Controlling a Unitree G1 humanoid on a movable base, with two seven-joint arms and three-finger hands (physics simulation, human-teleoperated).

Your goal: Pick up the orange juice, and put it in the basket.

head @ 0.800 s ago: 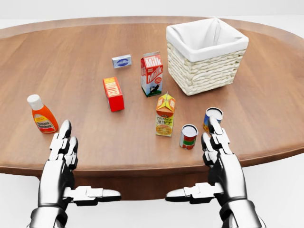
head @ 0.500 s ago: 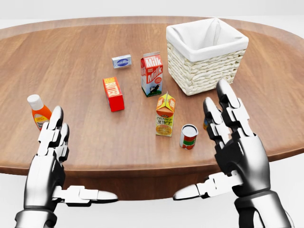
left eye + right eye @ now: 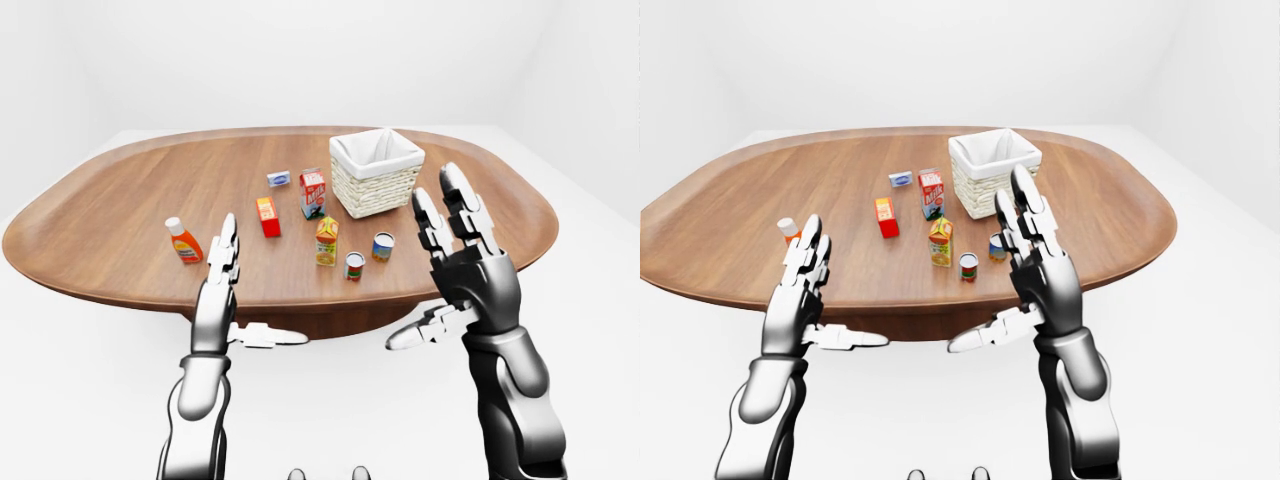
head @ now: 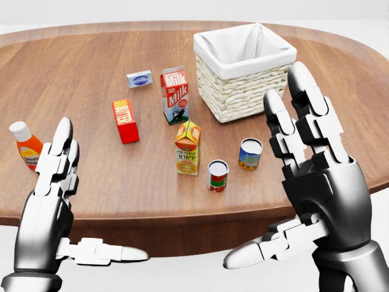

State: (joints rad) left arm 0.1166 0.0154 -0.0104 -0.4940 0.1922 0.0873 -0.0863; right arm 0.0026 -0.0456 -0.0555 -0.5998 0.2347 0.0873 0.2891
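Head view shows the orange juice (image 4: 188,148) carton standing upright on the wooden worktop (image 4: 91,55), long axis vertical, gabled top up and its printed label facing the camera. It sits between the two robot hands, above and left of the right robot hand (image 4: 316,182) and well right of the left robot hand (image 4: 51,194), touched by neither. Both robot hands are spread wide and hold nothing, fingers pointing up the view, thumbs turned inward.

Against the earlier frames, the whole picture has shifted left, so the camera has moved; the right robot hand has risen and looms larger, and the left has slid slightly left and up in the view.

Count: one juice carton, one milk carton (image 4: 174,95), two cans (image 4: 217,176) (image 4: 250,154) just left of the right robot hand, one red box (image 4: 125,121), one small blue-and-white box (image 4: 139,78), one orange bottle (image 4: 26,145) above the left robot hand, one white-lined wicker basket (image 4: 243,91).
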